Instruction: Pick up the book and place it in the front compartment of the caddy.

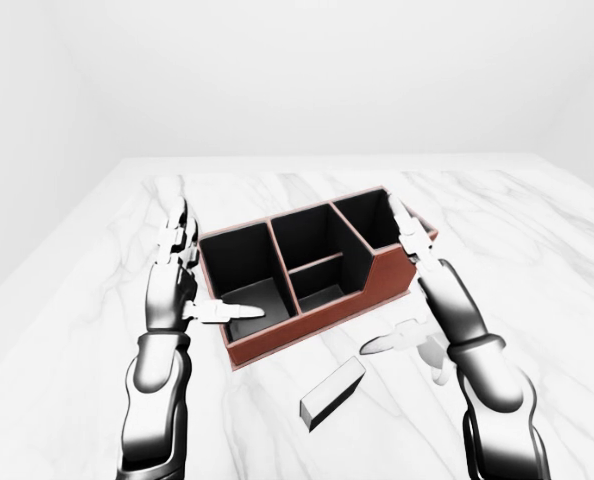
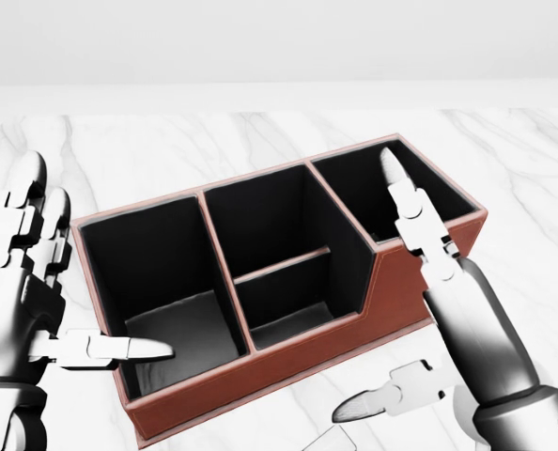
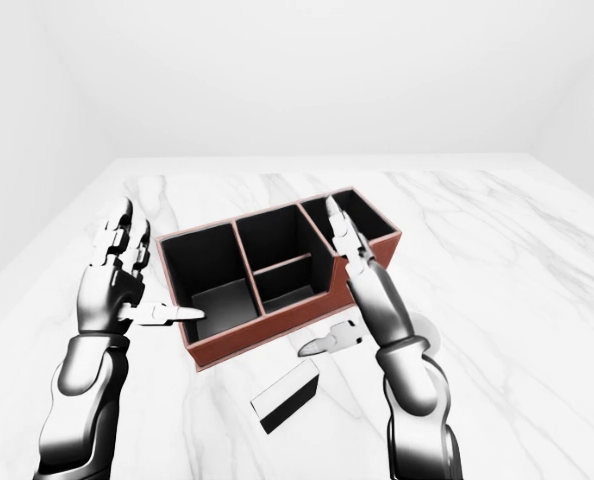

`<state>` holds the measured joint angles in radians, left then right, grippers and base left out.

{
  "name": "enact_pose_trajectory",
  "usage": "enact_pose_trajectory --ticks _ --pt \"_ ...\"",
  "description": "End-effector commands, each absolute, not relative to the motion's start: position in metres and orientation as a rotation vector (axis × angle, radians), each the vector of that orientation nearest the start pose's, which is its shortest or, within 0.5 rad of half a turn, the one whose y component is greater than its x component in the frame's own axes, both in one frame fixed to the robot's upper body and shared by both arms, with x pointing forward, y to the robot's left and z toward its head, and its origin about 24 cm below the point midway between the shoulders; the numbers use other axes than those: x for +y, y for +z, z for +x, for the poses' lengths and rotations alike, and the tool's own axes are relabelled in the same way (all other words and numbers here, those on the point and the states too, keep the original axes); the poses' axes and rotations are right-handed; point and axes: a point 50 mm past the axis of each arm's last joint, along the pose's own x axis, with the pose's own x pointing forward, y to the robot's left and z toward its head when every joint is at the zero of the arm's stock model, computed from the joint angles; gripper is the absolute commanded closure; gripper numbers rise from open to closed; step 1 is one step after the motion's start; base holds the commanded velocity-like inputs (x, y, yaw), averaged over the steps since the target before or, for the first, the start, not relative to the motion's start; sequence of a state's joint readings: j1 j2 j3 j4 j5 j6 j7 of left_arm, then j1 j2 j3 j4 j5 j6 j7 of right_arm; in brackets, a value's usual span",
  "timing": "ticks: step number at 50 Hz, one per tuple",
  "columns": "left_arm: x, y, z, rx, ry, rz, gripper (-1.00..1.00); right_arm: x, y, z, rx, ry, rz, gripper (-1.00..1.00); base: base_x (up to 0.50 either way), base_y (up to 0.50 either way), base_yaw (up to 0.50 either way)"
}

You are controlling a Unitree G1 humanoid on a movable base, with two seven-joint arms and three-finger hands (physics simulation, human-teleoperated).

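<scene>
A brown caddy [image 1: 312,322] with black compartments sits on the white marble table [image 1: 537,250]. A small white book [image 1: 333,392] with a dark edge lies flat on the table just below the caddy's near wall. My left hand [image 1: 182,275] is open, raised by the caddy's left end, its thumb pointing over the left compartment. My right hand [image 1: 417,290] is open, held over the caddy's right end and above the book, touching neither. Both hands are empty.
The marble table stretches wide to the left, right and top of the caddy. White walls [image 1: 307,70] stand beyond it. A white rounded object also lies on the table by my right hand.
</scene>
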<state>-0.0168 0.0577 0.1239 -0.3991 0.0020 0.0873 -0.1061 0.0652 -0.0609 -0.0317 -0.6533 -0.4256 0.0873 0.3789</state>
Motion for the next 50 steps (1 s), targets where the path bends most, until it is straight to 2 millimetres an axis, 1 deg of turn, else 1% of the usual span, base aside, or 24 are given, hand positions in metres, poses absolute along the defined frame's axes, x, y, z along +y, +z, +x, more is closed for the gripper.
enact_pose_trajectory --ticks 1,11,16,17,25,29,38,41,50 --pt "0.178 0.129 0.243 -0.317 0.004 0.094 -1.0 -0.144 0.156 0.205 -0.377 0.222 -0.604 -1.0 0.0 0.0 0.0" --pt "0.179 0.129 0.244 -0.318 0.007 0.095 -1.0 -0.14 0.154 0.201 -0.366 0.245 -0.614 -1.0 0.0 0.0 0.0" --pt "0.179 0.13 0.243 -0.322 0.007 0.096 -1.0 -0.14 0.149 0.2 -0.342 0.249 -0.616 -1.0 0.0 0.0 0.0" --pt "0.179 0.128 0.244 -0.311 0.008 0.095 -1.0 -0.141 0.148 0.199 -0.335 0.25 -0.617 -1.0 0.0 0.0 0.0" --pt "0.179 0.126 0.245 -0.302 0.009 0.094 -1.0 -0.138 0.149 0.193 -0.335 0.263 -0.632 -1.0 0.0 0.0 0.0" --pt "0.179 0.129 0.244 -0.317 0.008 0.096 -1.0 -0.138 0.146 0.191 -0.32 0.264 -0.633 -1.0 0.0 0.0 0.0" --pt "0.179 0.128 0.244 -0.313 0.008 0.096 -1.0 -0.137 0.149 0.188 -0.325 0.271 -0.65 -1.0 0.0 0.0 0.0" --pt "0.179 0.129 0.244 -0.316 0.008 0.097 -1.0 -0.137 0.146 0.187 -0.313 0.267 -0.652 -1.0 0.0 0.0 0.0" --pt "0.179 0.126 0.245 -0.303 0.007 0.097 -1.0 -0.138 0.142 0.187 -0.289 0.265 -0.651 -1.0 0.0 0.0 0.0"
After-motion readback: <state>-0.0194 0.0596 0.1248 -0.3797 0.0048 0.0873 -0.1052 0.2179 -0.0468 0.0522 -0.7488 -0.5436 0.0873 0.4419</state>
